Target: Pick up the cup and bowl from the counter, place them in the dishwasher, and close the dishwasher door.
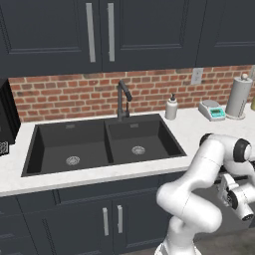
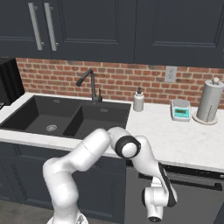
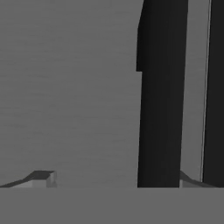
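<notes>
1. Since the counter [image 1: 199, 124] in the left base view carries a soap bottle [image 1: 171, 108], a scale [image 1: 212, 110] and a paper towel roll [image 1: 238, 97] beside the black sink [image 1: 99, 144], I judge that the cup and bowl are already stowed and the step in hand is shutting the door. The arm [image 1: 199, 194] folds down low in front of the cabinets at the lower right.
2. From the right base view, the dishwasher door [image 2: 192, 201] stands almost upright under the counter edge, with a thin dark gap along its top, so it looks nearly but not fully shut. The gripper [image 2: 154, 218] hangs low just in front of its left part; whether it touches the panel I cannot tell.
3. Seen in the hand view, the 2 fingertips [image 3: 41, 178] sit far apart at the bottom corners, jaws wide, with nothing between them. Ahead lies a flat grey surface crossed by a dark vertical band.
4. Next, I judge, a firm push on the panel is needed to seat it flush.
</notes>
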